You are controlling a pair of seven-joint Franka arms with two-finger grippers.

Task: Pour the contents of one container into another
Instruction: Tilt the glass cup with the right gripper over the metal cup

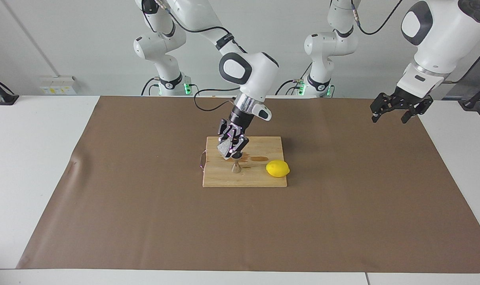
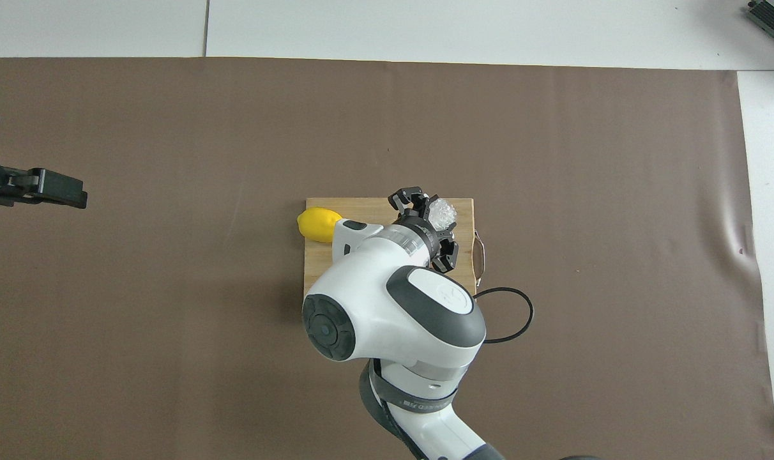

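A: Cup (image 1: 224, 149): where is it?
B: Held tilted in the right tool (image 1: 233, 149), over the wooden board (image 1: 263, 180), with its lower edge just above the jigger (image 1: 236, 168). From overhead the cup (image 2: 442, 213) shows past the tool's fingers (image 2: 407, 198).

A: State of the right tool?
B: Its fingers are closed around the cup's frosty wall.

A: And the jigger?
B: It stands upright on the board, under the cup. Brown wet patches (image 1: 259, 158) lie on the wood beside it, toward the lemon (image 1: 277, 168).

A: The lemon's place?
B: On the board's corner toward the left arm's end of the bench (image 1: 34, 158), apart from the jigger.

A: The left tool (image 1: 394, 111)?
B: It waits in the air over the edge of the brown mat (image 1: 145, 221), fingers spread apart, holding nothing.
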